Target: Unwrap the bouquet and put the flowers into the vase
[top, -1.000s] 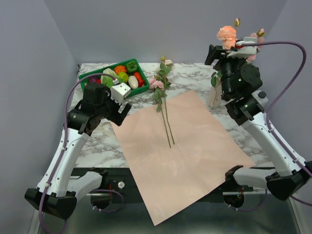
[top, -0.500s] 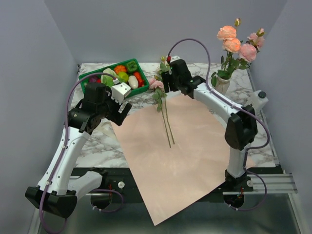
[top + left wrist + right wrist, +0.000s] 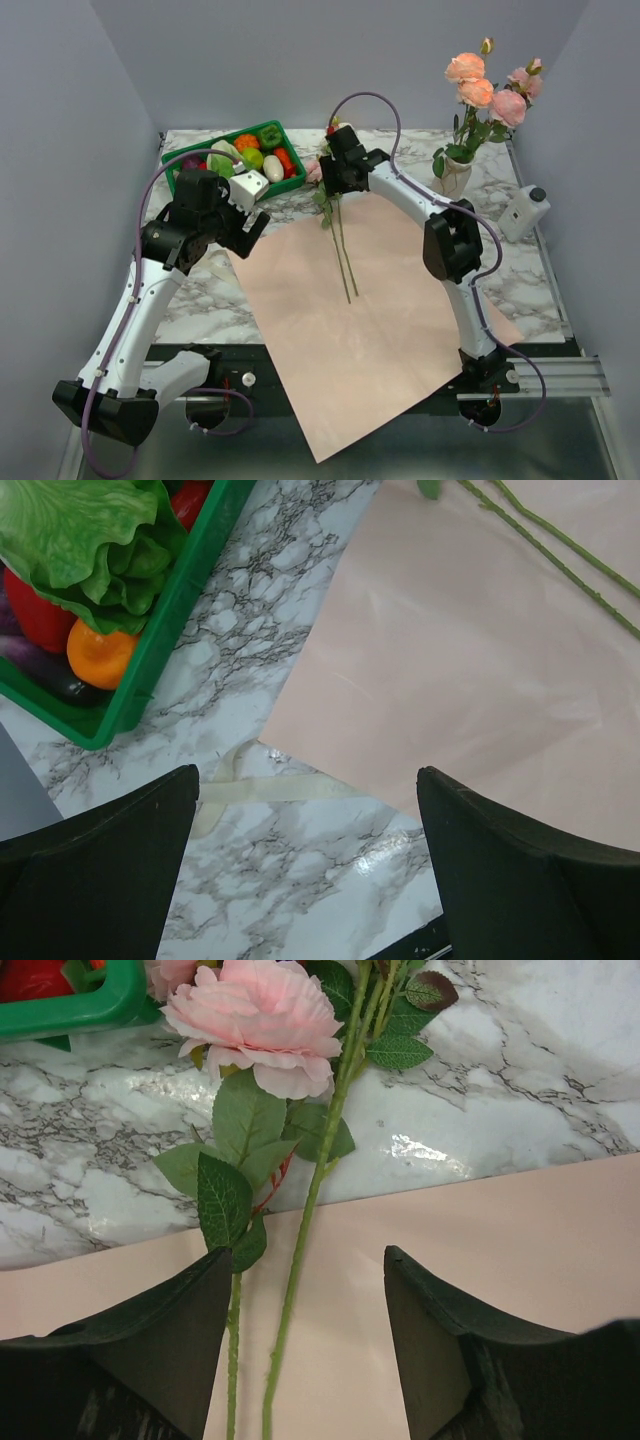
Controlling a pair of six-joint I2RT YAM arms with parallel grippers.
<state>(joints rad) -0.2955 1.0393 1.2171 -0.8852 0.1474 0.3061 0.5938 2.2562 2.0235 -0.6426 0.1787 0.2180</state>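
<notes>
Right wrist: flowers (image 3: pixel 255 1020) partly off-frame

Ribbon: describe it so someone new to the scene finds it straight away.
Start at the big pink paper spread over the marble table. Just off its left corner, towards the front of the table, lies the ribbon flat on bare marble. It is the only thin cream strip there, loosely looped at one end.

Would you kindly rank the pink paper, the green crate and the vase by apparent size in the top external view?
1. pink paper, by far the largest
2. green crate
3. vase, clearly smallest, though leaves hide part of it
</notes>
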